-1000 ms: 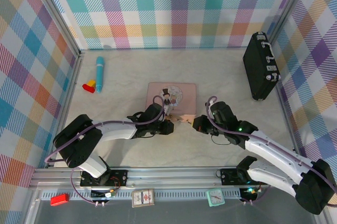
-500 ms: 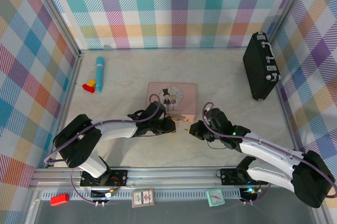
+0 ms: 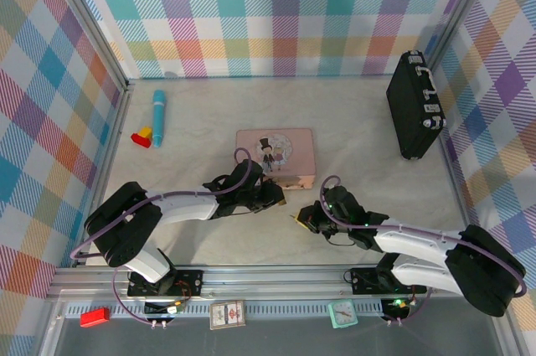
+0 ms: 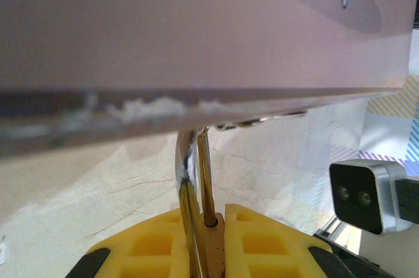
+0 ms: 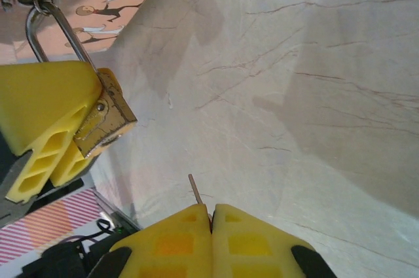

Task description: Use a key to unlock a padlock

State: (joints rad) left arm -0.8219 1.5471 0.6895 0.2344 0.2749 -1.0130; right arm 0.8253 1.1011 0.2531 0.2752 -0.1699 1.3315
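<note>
Alignment matters most here: left claw [image 4: 213, 222] is clamped on the padlock [image 5: 108, 118], which hangs off the pink tin [image 3: 275, 153] at its 6 o'clock edge. Right claw [image 5: 211, 218] is pinched tight on the key [image 5: 195, 190], with the lock at its 10 o'clock. I'd square the shaft up before pushing. Marbled table [image 3: 352, 121], plaid walls, black case [image 3: 414, 105] at 2 o'clock.

Open table [image 3: 360, 134] lies between pink tin [image 3: 297, 155] and black case [image 3: 414, 109]; the tin hems the left gripper [image 3: 276, 198].
</note>
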